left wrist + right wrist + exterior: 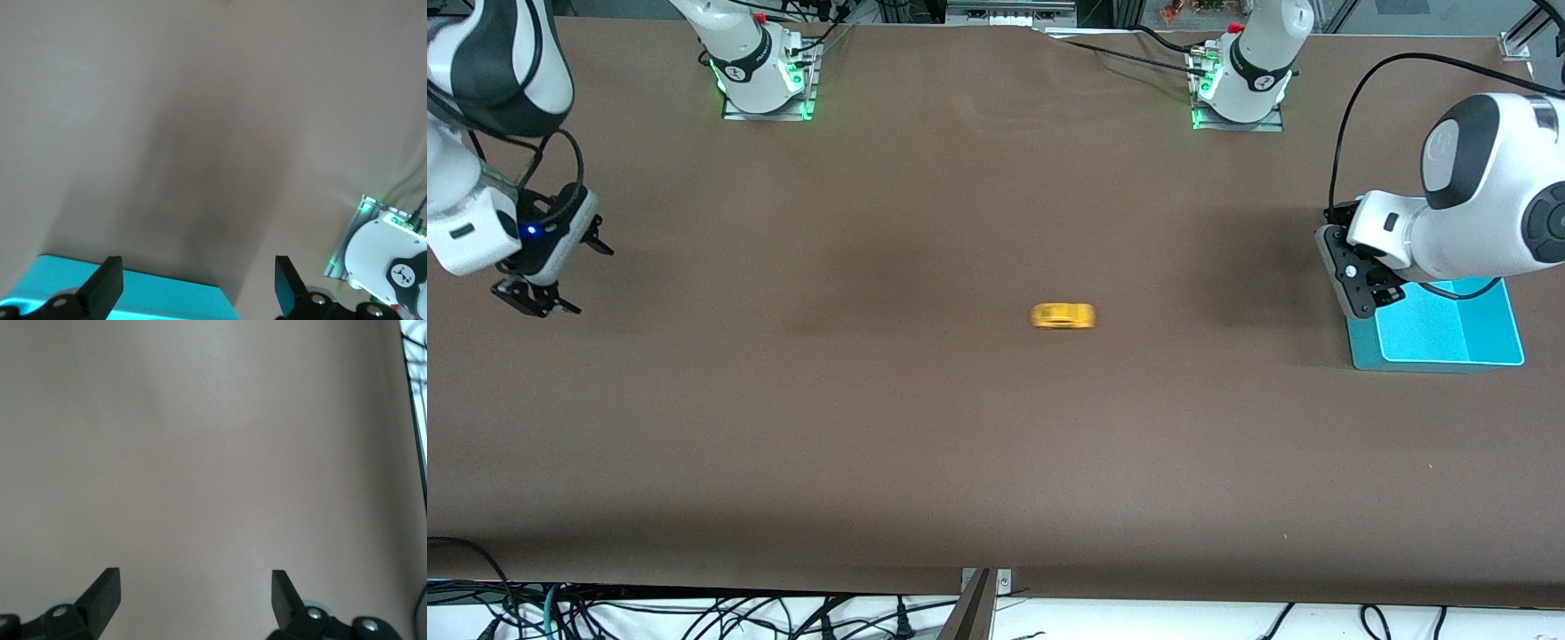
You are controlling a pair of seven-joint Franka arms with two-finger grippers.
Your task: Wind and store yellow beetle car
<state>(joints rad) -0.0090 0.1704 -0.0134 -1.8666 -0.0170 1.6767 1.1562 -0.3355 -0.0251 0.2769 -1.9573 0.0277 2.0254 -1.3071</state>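
The yellow beetle car [1063, 316] stands alone on the brown table near its middle, slightly blurred. It shows in neither wrist view. My left gripper [1360, 289] is open and empty over the edge of a teal tray [1449, 336] at the left arm's end of the table; its wrist view shows its open fingers [107, 285] above the tray's corner [153, 300]. My right gripper [547, 293] is open and empty over bare table at the right arm's end, and its wrist view shows its fingers [107, 590], the table and cables past the table's edge.
The two arm bases [760, 76] [1240, 89] stand along the table's edge farthest from the front camera. The left arm's base also shows in the left wrist view [387, 257]. Cables hang below the table's nearest edge [694, 613].
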